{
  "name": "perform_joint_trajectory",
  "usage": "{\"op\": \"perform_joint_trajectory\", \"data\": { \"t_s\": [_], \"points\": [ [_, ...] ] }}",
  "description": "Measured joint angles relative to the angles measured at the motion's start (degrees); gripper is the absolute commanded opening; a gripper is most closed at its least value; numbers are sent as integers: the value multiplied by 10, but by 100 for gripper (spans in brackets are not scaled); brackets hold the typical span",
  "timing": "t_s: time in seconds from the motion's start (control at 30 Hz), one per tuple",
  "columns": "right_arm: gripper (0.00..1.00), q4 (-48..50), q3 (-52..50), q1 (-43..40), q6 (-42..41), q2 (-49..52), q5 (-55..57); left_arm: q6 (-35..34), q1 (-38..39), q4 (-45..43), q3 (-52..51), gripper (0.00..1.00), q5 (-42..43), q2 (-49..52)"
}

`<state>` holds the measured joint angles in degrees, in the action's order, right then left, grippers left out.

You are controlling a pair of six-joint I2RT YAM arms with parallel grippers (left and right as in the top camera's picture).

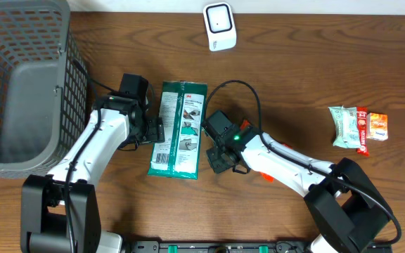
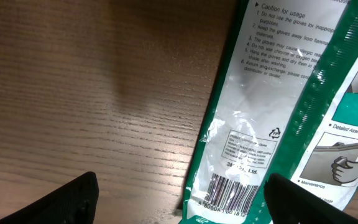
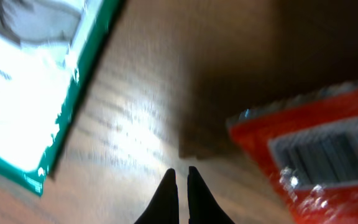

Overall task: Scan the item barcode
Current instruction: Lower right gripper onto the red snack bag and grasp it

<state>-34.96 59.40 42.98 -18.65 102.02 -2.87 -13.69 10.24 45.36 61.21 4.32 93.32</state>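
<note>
Packet flat on table between the two grippers

Packet, green and white, lies flat near the middle of the wooden table, long side running away from the robot, slightly tilted. Printed face up: usage text and small diagrams. In the left wrist view the packet fills the right half of the frame, and its barcode sits by the lower edge, near a corner and wholly inside the frame.

Left gripper is at the packet's left edge, jaws spread wide. In its own view the left gripper has one finger over bare wood and the other over the packet, with the barcode between them. Nothing is gripped; can't tell if either finger touches.

Right gripper is just beside the packet's right edge, low down. In the wrist view the right gripper has its fingers pressed together with nothing between them, over bare wood. That view is blurred: the packet is at the left and a red-orange wrapper at the right.

White scanner stands at the far edge of the table, well apart from the packet. Grey mesh basket at far left. Small snack packs in a cluster at the right side.
</note>
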Motion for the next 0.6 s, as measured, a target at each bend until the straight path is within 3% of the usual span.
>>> {"op": "perform_joint_trajectory", "data": {
  "t_s": [0.33,0.6],
  "points": [
    [2,-54,0,0,0,0,-7,0,0,0,0,86,0,0],
    [4,-44,0,0,0,0,106,0,0,0,0,86,0,0]
  ]
}}
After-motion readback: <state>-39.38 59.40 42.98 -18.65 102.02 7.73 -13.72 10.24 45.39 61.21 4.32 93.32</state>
